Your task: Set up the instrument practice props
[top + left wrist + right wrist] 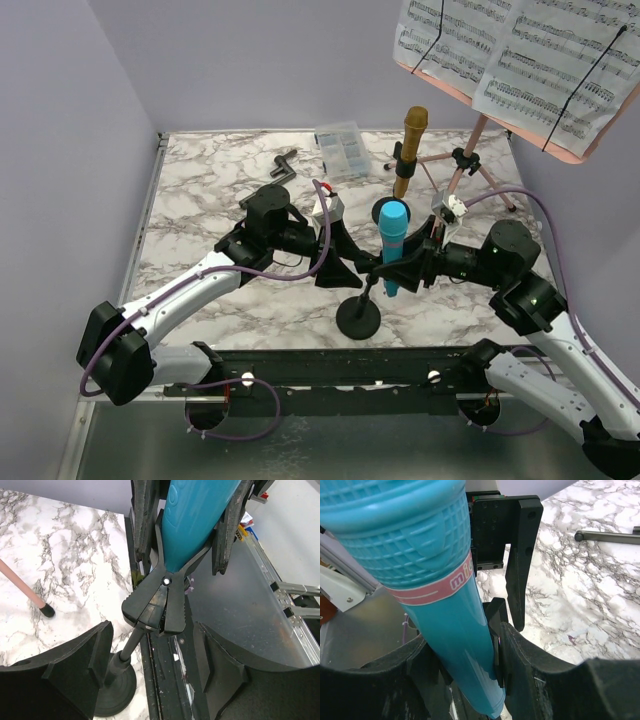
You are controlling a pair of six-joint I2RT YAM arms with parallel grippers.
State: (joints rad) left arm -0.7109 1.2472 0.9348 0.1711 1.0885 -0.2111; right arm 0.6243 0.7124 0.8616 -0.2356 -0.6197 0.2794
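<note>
Top view: blue microphone [392, 245] stands nearly upright in a clip [375, 270] atop a black pole [366, 292], whose round base sits on the table [200, 200] near the middle of the near edge. Right gripper [405, 262] comes in from the right and is clamped on the microphone's lower body. Left gripper [345, 268] comes in from the left with its jaws spread at clip height. Gold microphone [410, 150] stands upright toward the far edge, just beside the rose-gold legs of the pink music rack [450, 92] in the far right corner. White music pages [520, 60] lie on the rack. Clear plastic box [340, 148] and a grey rod [285, 165] sit by the far edge.

Left wrist view: left gripper [152, 630] is open, fingers [75, 670] wide on both sides of the clip [160, 605], with a gap showing each side and nothing held. Blue microphone [195, 520] rises out of the clip, with dark fingers pressed on both its flanks. Pole [130, 647] runs down to its base. One pink rack leg with a black foot [47, 611] rests on the marble.

Right wrist view: right gripper [465, 645] is closed on the blue microphone [440, 580] below its pink band, both fingers [530, 670] touching it. One finger of the other arm [520, 555] hangs just behind. Grey rod [605, 536] lies well apart.
</note>
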